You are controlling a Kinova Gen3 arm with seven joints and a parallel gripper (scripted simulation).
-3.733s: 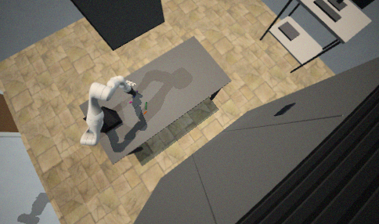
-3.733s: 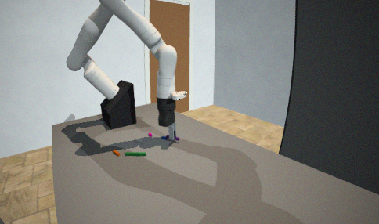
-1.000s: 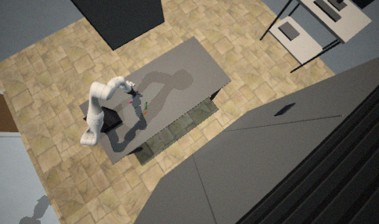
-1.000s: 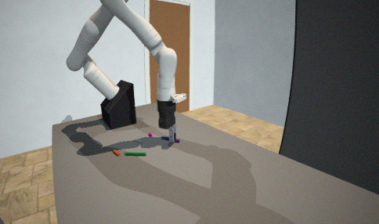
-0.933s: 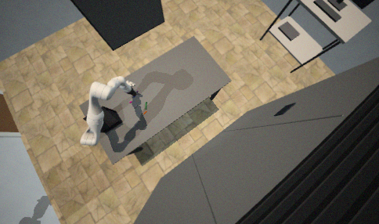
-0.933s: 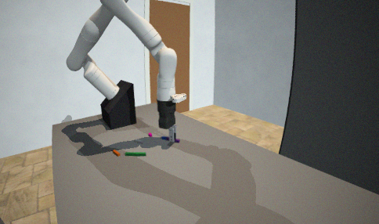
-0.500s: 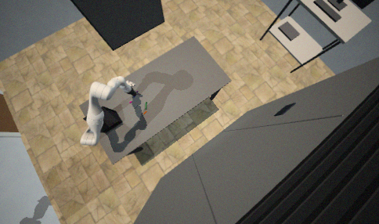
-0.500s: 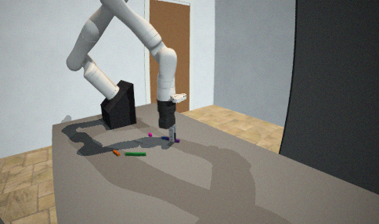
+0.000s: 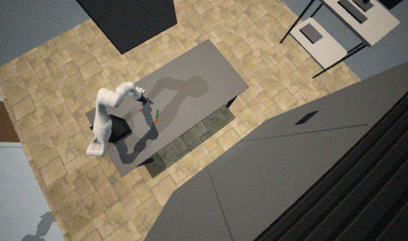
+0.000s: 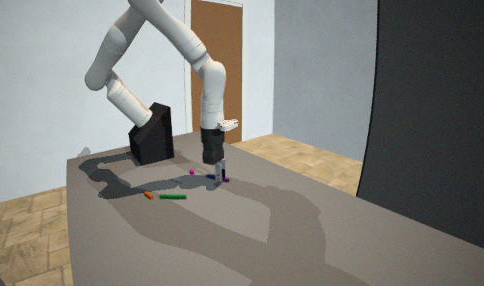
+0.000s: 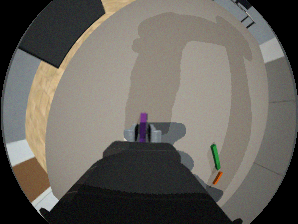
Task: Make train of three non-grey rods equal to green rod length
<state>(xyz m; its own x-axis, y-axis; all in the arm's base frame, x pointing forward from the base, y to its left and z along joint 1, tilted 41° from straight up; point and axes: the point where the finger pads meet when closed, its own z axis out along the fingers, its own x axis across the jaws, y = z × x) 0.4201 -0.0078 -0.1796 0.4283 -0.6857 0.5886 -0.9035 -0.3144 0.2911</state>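
Purple rod (image 10: 226, 179) (image 11: 143, 119) lies flat on the grey surface (image 9: 209, 59) (image 10: 198, 250) (image 11: 95, 100), between the parted fingers of our gripper (image 9: 145, 101) (image 10: 221, 178) (image 11: 143, 130), which stand a little clear of its sides and appear to have let go. A blue rod (image 10: 209, 176) shows on the side nearer the arm's base; whether the two touch, we cannot tell. We judge the train is being built here, since purple with two blues would match green, though we cannot make out a second blue.

The danger, as we see it, is in the exit: a finger brushing the purple rod on a crooked lift could swing it askew or open a gap at the joint. Its long axis runs nearly straight up the wrist view and mostly sideways in the exterior view, one end toward the blue, the other pointing out past the fingers.

Farther out, we see the magenta rod (image 9: 141, 109) (image 10: 191, 172) by itself, and well apart, the green rod (image 9: 157, 114) (image 10: 173, 197) (image 11: 215, 157) with the orange rod (image 9: 156, 121) (image 10: 148, 195) (image 11: 217, 178) near its end.
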